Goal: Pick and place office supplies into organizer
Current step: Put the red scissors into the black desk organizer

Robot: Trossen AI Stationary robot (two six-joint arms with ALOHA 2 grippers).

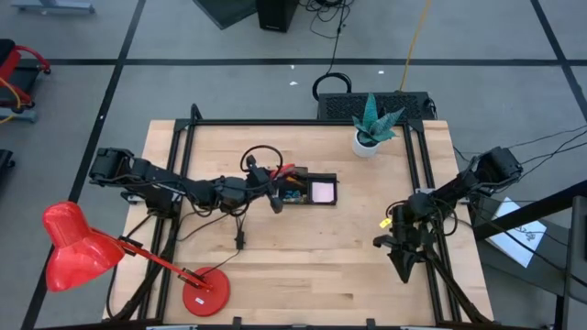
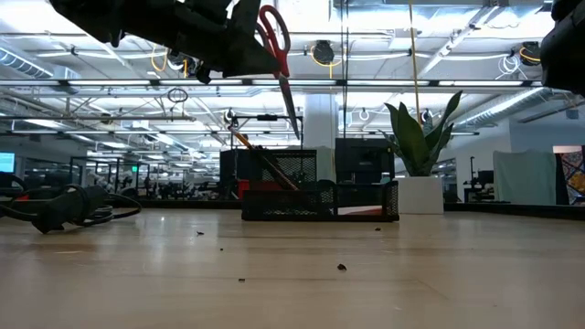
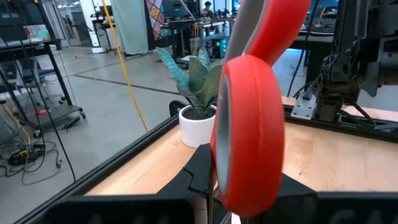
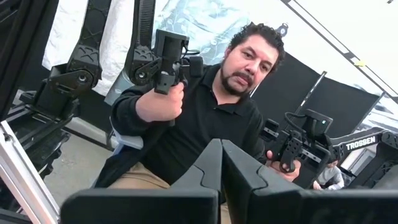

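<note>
The red-handled scissors [image 2: 277, 55] hang blades-down in the air, pinched by the fingers of the left gripper [image 1: 273, 194] at the handle end, their tips poised above the taller compartment of the black mesh organizer [image 1: 309, 191]. That organizer sits on the wooden counter [image 1: 312, 266] just beside the gripper; an orange pencil [image 2: 263, 164] already leans in it and a pink sticky-note pad [image 1: 322, 192] lies in its lower section.

This looks like the placing step. Next, the blades probably need lining up over the tall compartment, lowering, then release.

The right gripper [image 1: 401, 261] waits well apart at the counter's right side, fingers pressed together, aimed toward a person [image 4: 205, 118] holding control handles.
</note>
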